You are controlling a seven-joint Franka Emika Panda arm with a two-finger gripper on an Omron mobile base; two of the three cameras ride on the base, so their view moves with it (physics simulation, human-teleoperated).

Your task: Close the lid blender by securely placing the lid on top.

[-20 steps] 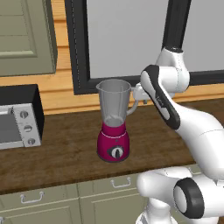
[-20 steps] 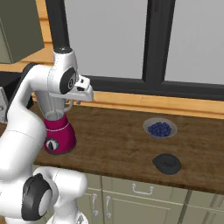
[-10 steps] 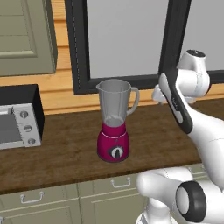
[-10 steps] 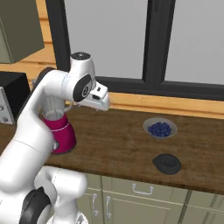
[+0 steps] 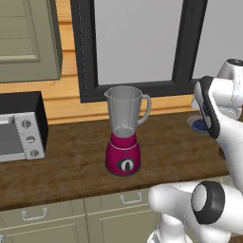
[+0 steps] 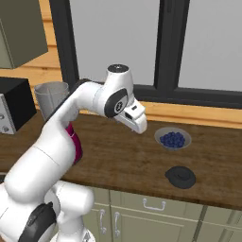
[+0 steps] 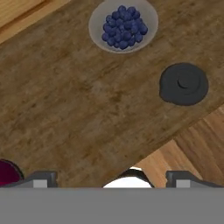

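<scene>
Blender (image 5: 125,136) stands upright on the brown wooden table (image 5: 71,156), with its pink base at the bottom and its clear grey jar on top. The jar has nothing in it and its top is open. One blender is here, and one lid (image 6: 180,176). The lid is a small dark round disc. It lies flat on the table near the front edge, well apart from the blender. Near the lid sits one small grey bowl (image 6: 173,138), and it is full of blueberries (image 7: 123,26). The bowl and the lid do not touch. One black and silver toaster oven (image 5: 21,127) stands on the table too, on the other side of the blender.

One white arm reaches over the table between the blender and the bowl. Its gripper (image 7: 111,178) hangs above the wood with its two fingers spread wide apart. It holds nothing and touches nothing.
</scene>
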